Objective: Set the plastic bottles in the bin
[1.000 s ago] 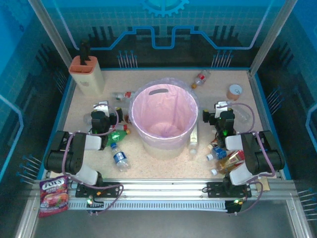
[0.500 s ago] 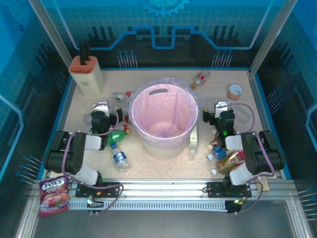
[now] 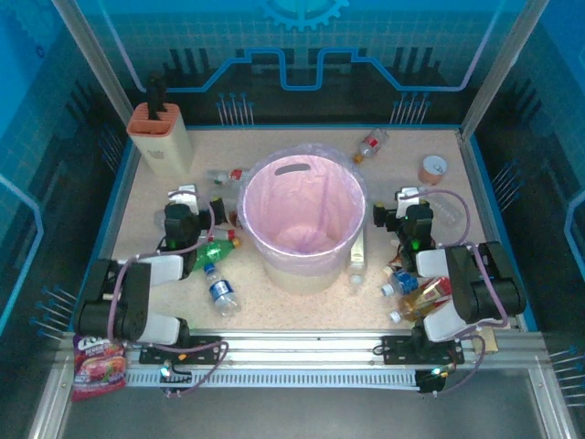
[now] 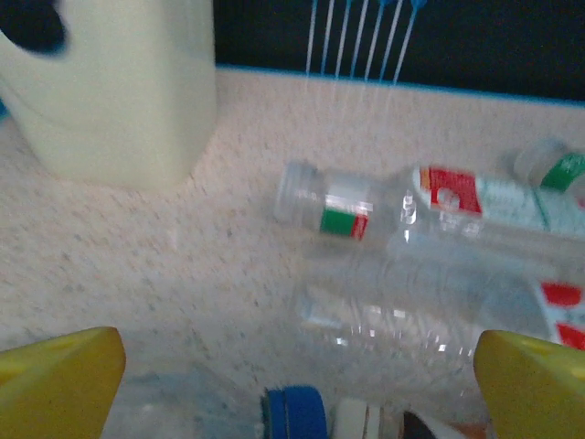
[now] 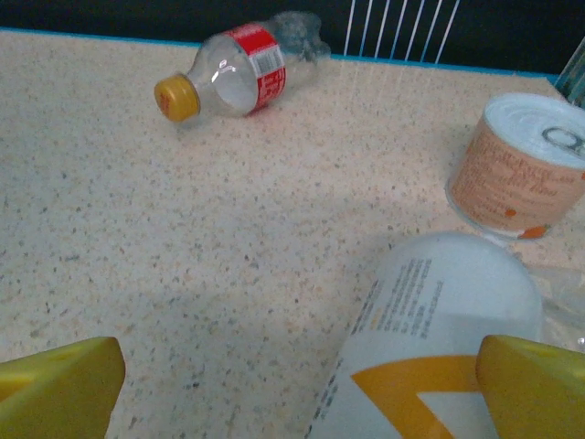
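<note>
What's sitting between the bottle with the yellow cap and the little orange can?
Nothing. In the right wrist view, the stretch of speckled table between the yellow-capped bottle and the orange can is bare.

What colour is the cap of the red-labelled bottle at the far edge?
Yellow cap, clearest in the right wrist view.

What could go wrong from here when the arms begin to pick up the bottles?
1. Ahead of the open left gripper, a red-labelled clear bottle and another clear bottle lie close together; closing may catch both or squeeze one away.
2. The white-labelled bottle before the open right gripper lies right beside the small orange cup; a grasp there might knock the cup.
3. One bottle lies against the bin, leaving little room for fingers.
</note>
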Controlling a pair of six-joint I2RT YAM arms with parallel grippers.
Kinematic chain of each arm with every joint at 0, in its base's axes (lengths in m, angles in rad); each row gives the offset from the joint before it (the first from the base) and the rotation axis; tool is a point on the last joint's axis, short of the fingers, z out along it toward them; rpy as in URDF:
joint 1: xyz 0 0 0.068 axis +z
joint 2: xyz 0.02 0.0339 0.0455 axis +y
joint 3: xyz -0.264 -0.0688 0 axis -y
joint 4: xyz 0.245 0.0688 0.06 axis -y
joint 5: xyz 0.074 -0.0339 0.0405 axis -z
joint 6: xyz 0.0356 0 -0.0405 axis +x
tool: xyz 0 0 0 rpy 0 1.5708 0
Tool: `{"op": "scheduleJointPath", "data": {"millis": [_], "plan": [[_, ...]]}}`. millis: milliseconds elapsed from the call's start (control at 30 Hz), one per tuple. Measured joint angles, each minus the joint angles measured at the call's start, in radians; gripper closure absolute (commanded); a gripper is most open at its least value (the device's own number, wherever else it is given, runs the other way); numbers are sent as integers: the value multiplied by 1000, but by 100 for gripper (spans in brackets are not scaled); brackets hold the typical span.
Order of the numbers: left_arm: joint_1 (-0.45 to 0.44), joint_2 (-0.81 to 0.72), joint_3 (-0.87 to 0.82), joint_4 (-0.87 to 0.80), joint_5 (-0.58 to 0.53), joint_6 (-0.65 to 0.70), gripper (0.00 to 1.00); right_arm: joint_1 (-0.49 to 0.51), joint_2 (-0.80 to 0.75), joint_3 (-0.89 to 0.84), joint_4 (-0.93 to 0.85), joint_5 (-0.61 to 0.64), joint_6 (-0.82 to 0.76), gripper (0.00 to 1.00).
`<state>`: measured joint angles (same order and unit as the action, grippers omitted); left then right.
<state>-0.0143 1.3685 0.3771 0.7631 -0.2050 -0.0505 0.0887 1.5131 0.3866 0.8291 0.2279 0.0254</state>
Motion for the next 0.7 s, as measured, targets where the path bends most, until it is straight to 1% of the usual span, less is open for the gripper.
{"op": "scheduleJointPath", "data": {"millis": [33, 100, 200, 300, 400, 433, 500, 600, 633, 700], "plan": [[5, -44, 1, -28, -9, -3, 1, 0, -19, 4, -25, 2, 0, 0], [11, -129, 10, -117, -32, -20, 1, 0, -97, 34, -139, 10, 6, 0], [13, -266, 27, -320, -98, -85, 1, 0, -234, 125, -348, 26, 47, 0], [38, -448, 63, -587, -160, -188, 1, 0, -317, 284, -637, 38, 123, 0], [72, -616, 149, -827, -157, -288, 4, -7, -307, 477, -932, 55, 195, 0], [76, -646, 187, -886, -140, -310, 4, -13, -286, 535, -1013, 58, 211, 0], [77, -678, 316, -1009, -55, -364, 7, -23, -233, 626, -1145, 61, 234, 0], [60, -666, 485, -1104, 88, -421, 8, -34, -151, 685, -1272, 60, 257, 2], [41, -656, 529, -1126, 126, -433, 8, -38, -122, 696, -1307, 60, 264, 2], [-32, -630, 616, -1159, 202, -457, 8, -44, -60, 713, -1363, 58, 271, 3]]}}
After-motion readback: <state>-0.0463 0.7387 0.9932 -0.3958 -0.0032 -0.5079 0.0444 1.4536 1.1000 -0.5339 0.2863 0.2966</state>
